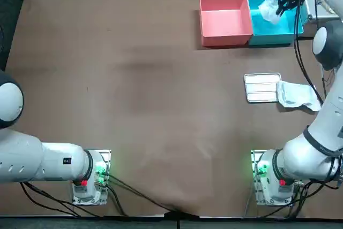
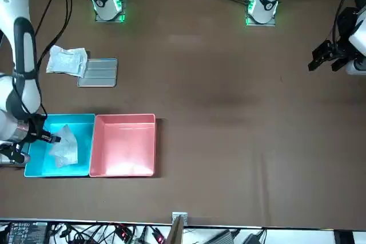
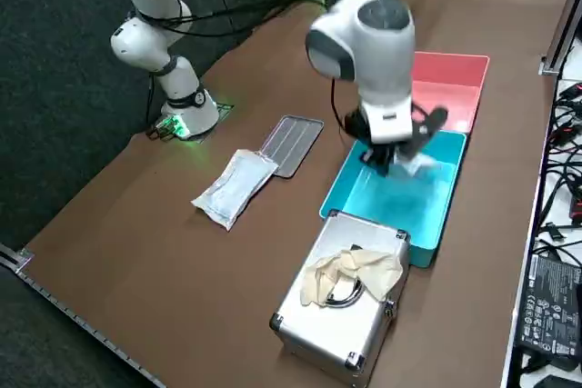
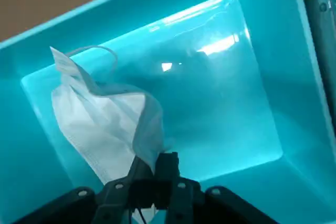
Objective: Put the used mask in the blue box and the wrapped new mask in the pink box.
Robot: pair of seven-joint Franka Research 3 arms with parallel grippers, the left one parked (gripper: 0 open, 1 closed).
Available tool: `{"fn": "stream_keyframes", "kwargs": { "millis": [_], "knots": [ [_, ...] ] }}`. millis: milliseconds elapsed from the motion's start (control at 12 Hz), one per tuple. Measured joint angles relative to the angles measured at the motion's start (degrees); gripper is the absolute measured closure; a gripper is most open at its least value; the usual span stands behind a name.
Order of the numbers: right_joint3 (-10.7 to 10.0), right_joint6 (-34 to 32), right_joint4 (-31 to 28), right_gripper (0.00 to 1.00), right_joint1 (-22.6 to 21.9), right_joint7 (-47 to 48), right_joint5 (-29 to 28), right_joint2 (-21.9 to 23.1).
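- Right gripper [image 4: 153, 165] low inside blue box [image 4: 210, 103], fingers pinching one edge of used mask [image 4: 100, 114].
- Used mask hanging crumpled within blue box walls at far right of table; contact with box floor impossible to tell.
- Step in hand, as judged: dropping off used mask; first half of task close to done, release not yet made.
- Next move, as judged: spread fingers, lift clear, then reach nearer for wrapped new mask [image 1: 295, 95], lying flat on right side and touching right edge of metal tray [image 1: 261, 87]. Slick flat wrapper, so probably an edge grab.
- Pink box [image 1: 225, 22] touching blue box on its left, nothing inside.
- Wrist view only: the pinch itself.
- Top, front and side views: whole layout of boxes, tray and wrapped mask.
- Side view only: silver case [image 3: 341, 315] with gloves [image 3: 350, 272] on top, just right of blue box.
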State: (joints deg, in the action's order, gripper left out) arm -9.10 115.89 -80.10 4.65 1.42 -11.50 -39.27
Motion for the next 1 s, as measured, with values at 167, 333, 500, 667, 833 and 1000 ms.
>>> {"fn": "stream_keyframes", "kwargs": {
  "millis": [167,333,500,667,833,1000],
  "knots": [
    [-0.05,2.03,0.61,0.93,0.78,-0.08,0.02,-2.58],
    [-0.07,2.09,1.27,0.70,1.14,-0.17,0.04,-3.71],
    [-0.10,-0.57,2.14,0.48,1.26,-0.24,0.11,-3.57],
    [-0.17,-10.01,5.16,0.12,1.71,-0.80,0.11,-2.04],
    [-0.10,-17.30,6.94,0.00,1.73,-1.63,0.10,0.76],
    [0.15,-23.93,7.37,0.00,0.88,-1.62,0.18,4.86]
  ]
}}
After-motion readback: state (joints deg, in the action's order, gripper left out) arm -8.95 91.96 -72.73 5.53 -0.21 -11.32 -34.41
